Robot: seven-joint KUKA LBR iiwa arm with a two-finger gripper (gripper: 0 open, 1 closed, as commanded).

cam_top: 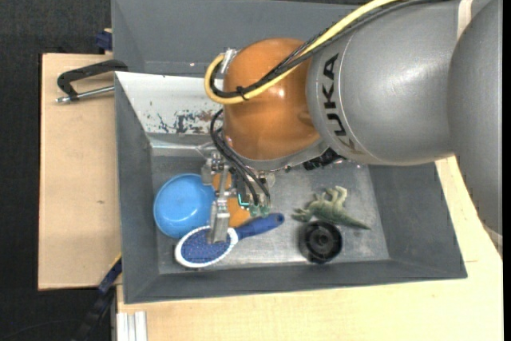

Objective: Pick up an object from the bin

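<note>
**Gripper [218,227] low on blue brush [198,249], front-left of bin [136,172]**

Left to right: a blue bowl [177,205] at front-left, touching the brush just in front of it. The brush has an oval white-rimmed head with blue bristles, and its blue handle runs right. The gripper sits on the head's upper edge, hard by the bowl. Wide or narrow: can't tell, the orange wrist cover [263,104] and cables crowd over it. There's an orange bit [237,212] by the handle, unclear whether it's loose or part of the robot. Further right is a green dinosaur [331,208], apart from the brush, with a black round thing [321,242] just in front of it. The arm [399,84] hides the bin's back right.
</note>
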